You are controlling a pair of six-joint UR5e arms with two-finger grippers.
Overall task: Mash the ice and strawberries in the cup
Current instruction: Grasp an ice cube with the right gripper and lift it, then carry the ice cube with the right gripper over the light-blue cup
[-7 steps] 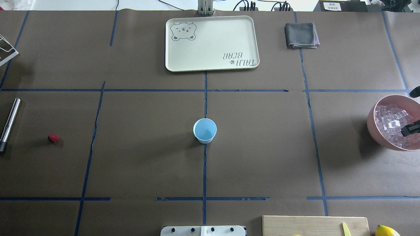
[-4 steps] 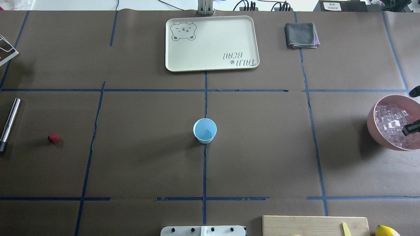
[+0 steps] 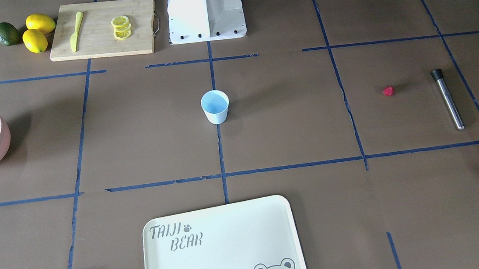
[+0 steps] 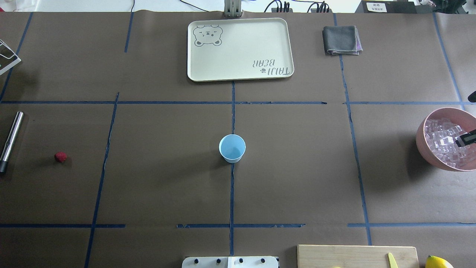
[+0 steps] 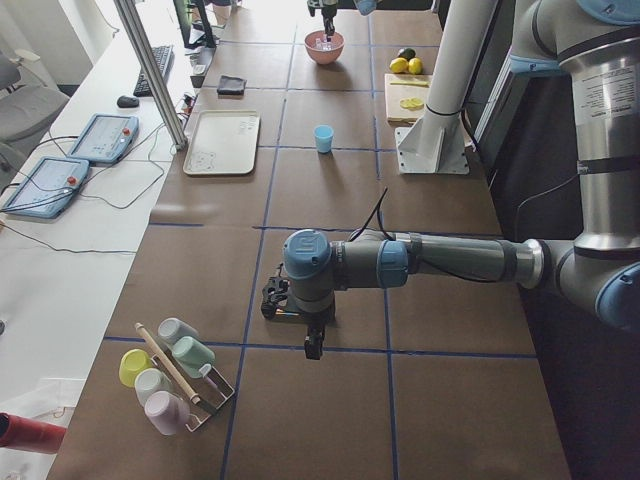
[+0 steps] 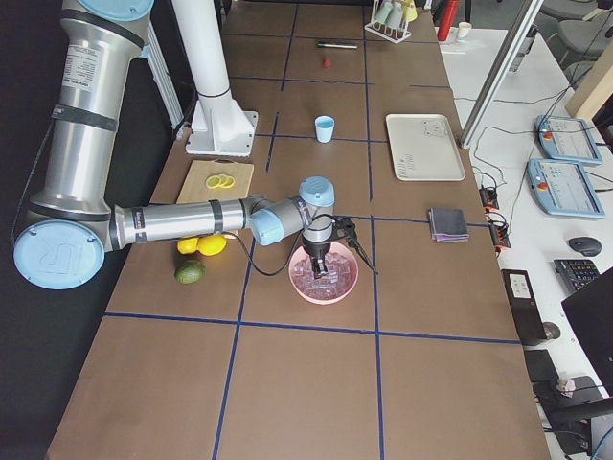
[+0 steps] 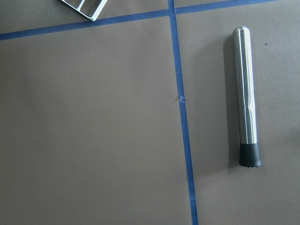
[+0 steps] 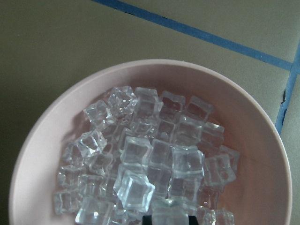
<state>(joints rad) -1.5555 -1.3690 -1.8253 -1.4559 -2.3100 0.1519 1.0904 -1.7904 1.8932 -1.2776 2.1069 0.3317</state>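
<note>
**A:** Overhead first. Where do we stand?

**B:** The cup [image 4: 232, 148] sits upright at the middle of the bench [image 4: 297, 178], and we see nothing in it. Well apart from the cup, on the robot's right, the pink bowl [image 4: 421, 145] holds the ice [image 4: 442, 141]. The right gripper [image 4: 465, 139] hangs over the pile.

**A:** Spread or pinching?

**B:** We cannot tell, since only a dark sliver of it shows at the frame edge.

**A:** Front-facing view?

**B:** The strawberry [image 3: 388, 90] lies well apart from the cup on the robot's left. The steel muddler [image 3: 447, 99] lies beyond it, its long axis running toward the robot.

**A:** The side views?

**B:** From the right end, the near arm points straight down into the bowl. From the left end, the left gripper [image 5: 313, 345] hovers far from the cup, and we cannot tell its state.

**A:** Wrist cameras?

**B:** The left one shows the muddler and a corner of the white rack. The right one shows cubes directly beneath. One may be touching the gripper at the bottom edge, but the crop is too tight to say.

**A:** Next move?

**B:** We judge it to be an ice pick. The ice lies straight below the right gripper, the cup off to its left, and the right arm is nearer.
</note>
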